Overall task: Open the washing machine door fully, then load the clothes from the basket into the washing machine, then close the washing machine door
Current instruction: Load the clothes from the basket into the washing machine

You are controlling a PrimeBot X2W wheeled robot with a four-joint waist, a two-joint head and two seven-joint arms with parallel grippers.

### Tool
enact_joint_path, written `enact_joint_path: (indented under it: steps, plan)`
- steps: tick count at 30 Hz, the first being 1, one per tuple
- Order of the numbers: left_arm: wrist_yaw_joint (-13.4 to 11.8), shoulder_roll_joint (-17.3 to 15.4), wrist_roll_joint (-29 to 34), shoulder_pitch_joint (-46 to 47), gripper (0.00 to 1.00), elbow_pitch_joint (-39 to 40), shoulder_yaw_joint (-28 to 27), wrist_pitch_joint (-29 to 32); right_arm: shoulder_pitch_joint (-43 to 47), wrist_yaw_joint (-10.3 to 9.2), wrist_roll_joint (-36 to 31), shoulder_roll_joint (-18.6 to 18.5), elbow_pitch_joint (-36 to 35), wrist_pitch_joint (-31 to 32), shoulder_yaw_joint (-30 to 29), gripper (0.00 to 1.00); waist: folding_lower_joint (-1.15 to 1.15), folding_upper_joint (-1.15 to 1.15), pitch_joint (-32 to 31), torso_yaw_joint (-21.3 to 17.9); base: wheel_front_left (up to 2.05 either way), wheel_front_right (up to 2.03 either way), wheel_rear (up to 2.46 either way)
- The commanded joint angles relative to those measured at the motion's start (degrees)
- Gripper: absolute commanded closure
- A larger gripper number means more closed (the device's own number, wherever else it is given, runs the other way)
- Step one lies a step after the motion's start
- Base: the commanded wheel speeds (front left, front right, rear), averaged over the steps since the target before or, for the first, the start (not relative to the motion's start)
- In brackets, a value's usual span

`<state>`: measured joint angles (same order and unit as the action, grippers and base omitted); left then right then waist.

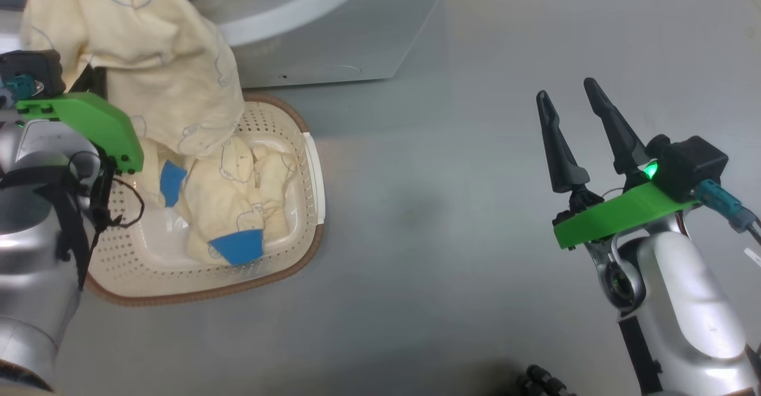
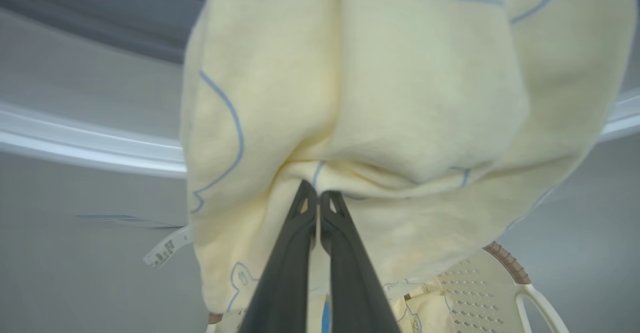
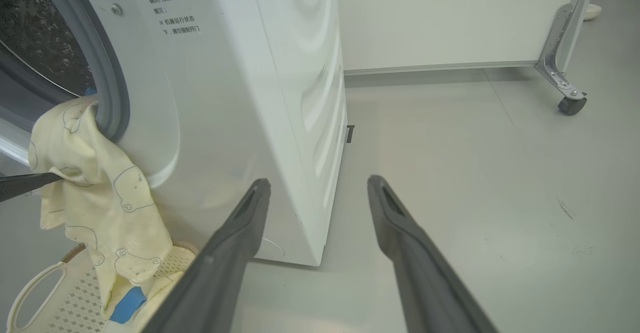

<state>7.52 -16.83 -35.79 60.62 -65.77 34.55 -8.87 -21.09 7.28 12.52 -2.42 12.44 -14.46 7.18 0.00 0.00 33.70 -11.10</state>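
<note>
My left gripper [image 2: 318, 197] clamped on the bear-print garment [image 2: 400, 98], I should lift its tail clear of the basket [image 1: 285, 134] before feeding it into the drum [image 3: 45, 38]

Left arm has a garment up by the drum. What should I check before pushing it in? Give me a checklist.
1. Left end effector shut on the garment: ok.
2. Garment clear of the basket: not ok, its lower end hangs into it.
3. Drum opening uncovered: ok.
4. Washing machine door fully open: cannot tell.
5. Right end effector open, empty, off to the side: ok.
6. Basket emptied: not ok, clothes lie in it.
</note>
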Motion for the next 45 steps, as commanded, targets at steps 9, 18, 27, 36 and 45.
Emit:
enact_joint_path:
  steps: [9,18,27,36,45]
  plan:
    - [0.0,-7.3,-0.8,1.5,1.00,11.3,0.3,5.5,3.2,0.21,-0.1,-0.5,-0.8,-0.5,0.0,0.00,0.00,0.00,-3.7,1.9,0.00,0.00,0.00]
    - [-1.7,-14.6,-2.9,4.2,1.00,25.7,-1.3,16.8,3.2,0.21,1.6,-0.5,-1.1,-0.5,1.1,0.00,0.00,0.00,-3.3,0.2,0.00,0.00,0.00]
    - [-4.9,-20.4,-4.9,7.9,1.00,33.8,-4.2,25.5,1.7,0.21,4.1,-0.5,-1.5,-0.5,2.7,0.00,0.00,0.00,-0.1,-3.4,0.00,0.00,0.00]
    - [-6.7,-24.5,-4.0,12.7,1.00,34.0,-6.1,26.6,0.4,0.21,6.8,-0.5,-2.3,-0.5,4.3,0.00,0.00,0.00,4.6,-7.6,0.00,0.00,0.00]
    - [-6.1,-25.5,-0.5,19.3,1.00,29.1,-7.2,16.7,-1.0,0.21,8.4,-0.5,-3.0,-0.5,5.4,0.00,0.00,0.00,9.0,-10.3,0.00,0.00,0.00]
